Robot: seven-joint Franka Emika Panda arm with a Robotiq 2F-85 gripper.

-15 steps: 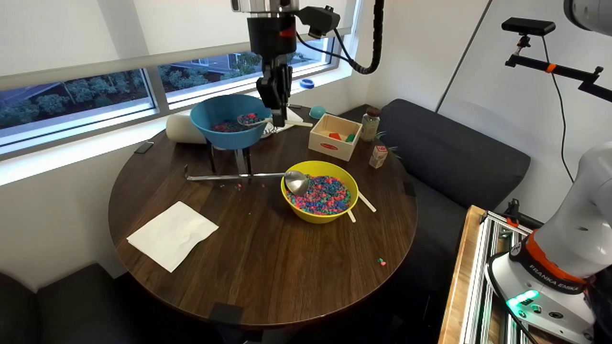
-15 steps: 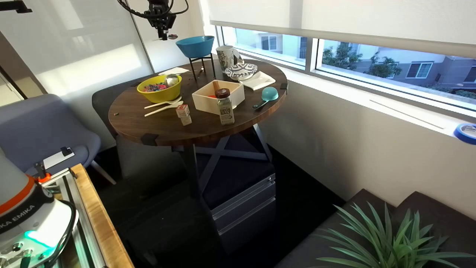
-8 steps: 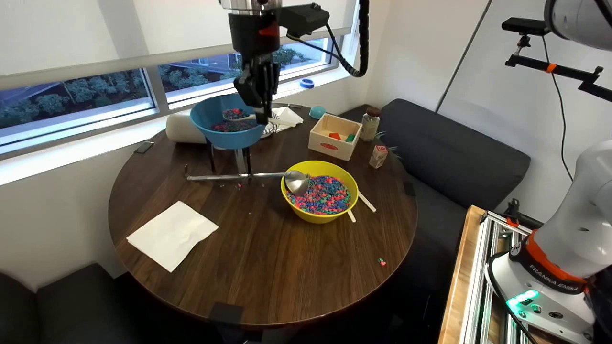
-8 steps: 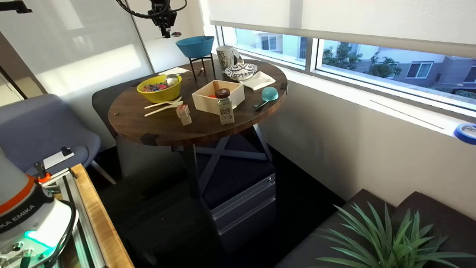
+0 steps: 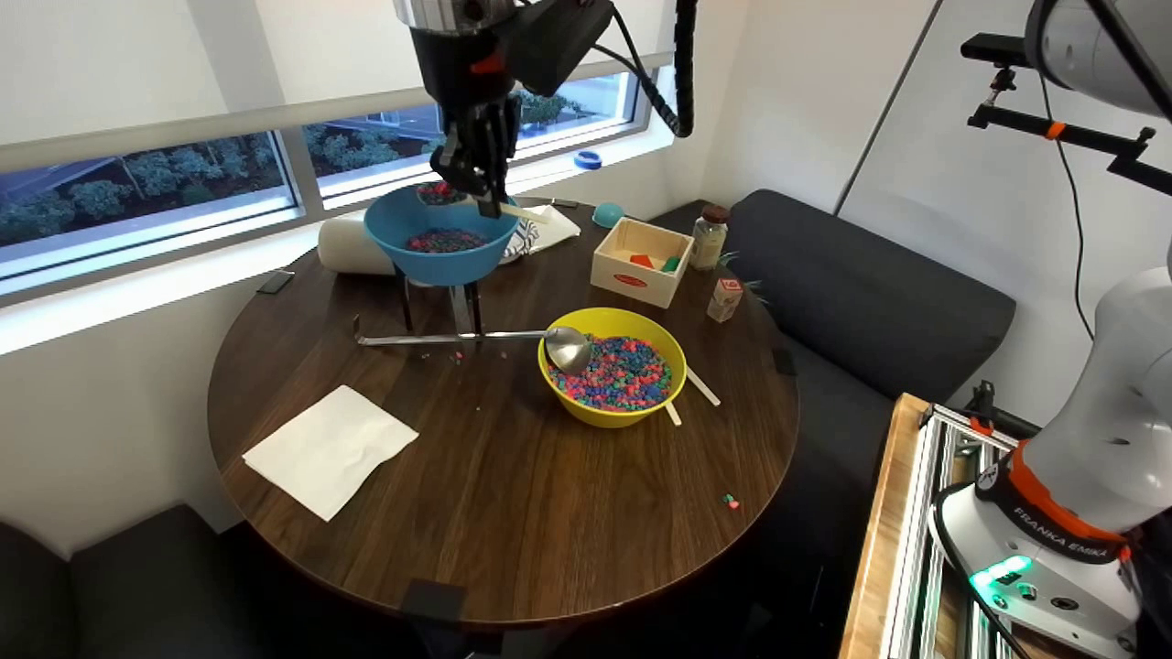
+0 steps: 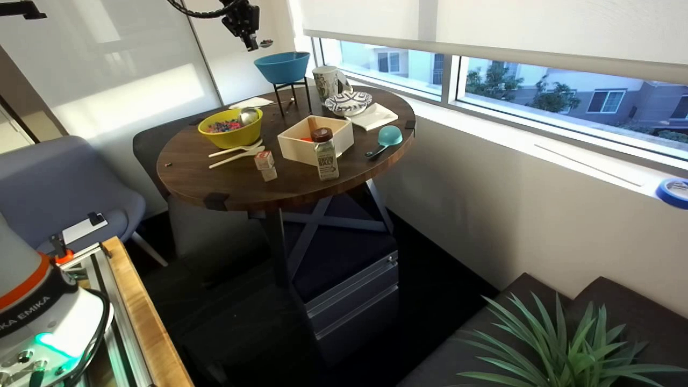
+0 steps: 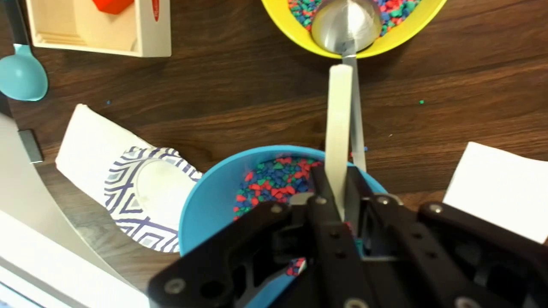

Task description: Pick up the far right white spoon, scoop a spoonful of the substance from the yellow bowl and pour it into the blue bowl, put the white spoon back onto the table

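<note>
My fingers (image 5: 492, 199) clamp the white spoon (image 7: 339, 119), heaped with bits (image 5: 439, 192), above the blue bowl (image 5: 441, 267). I note nearby: ladle (image 5: 566, 350) across the yellow bowl's (image 5: 612, 419) rim, patterned dish (image 7: 150, 199) on napkin (image 7: 92, 147), wooden box (image 5: 611, 274) on table (image 5: 549, 513).

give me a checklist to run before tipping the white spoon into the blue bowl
1. White spoon clamped between the fingers: ok
2. Spoon carrying some of the substance: ok
3. Spoon's head above the blue bowl: ok, by both exterior views
4. Spoon level: cannot tell, head mostly hidden in the wrist view
5. Stand steady under the bowl: cannot tell
6. Table free of stray bits: not ok, a few lie on it
</note>
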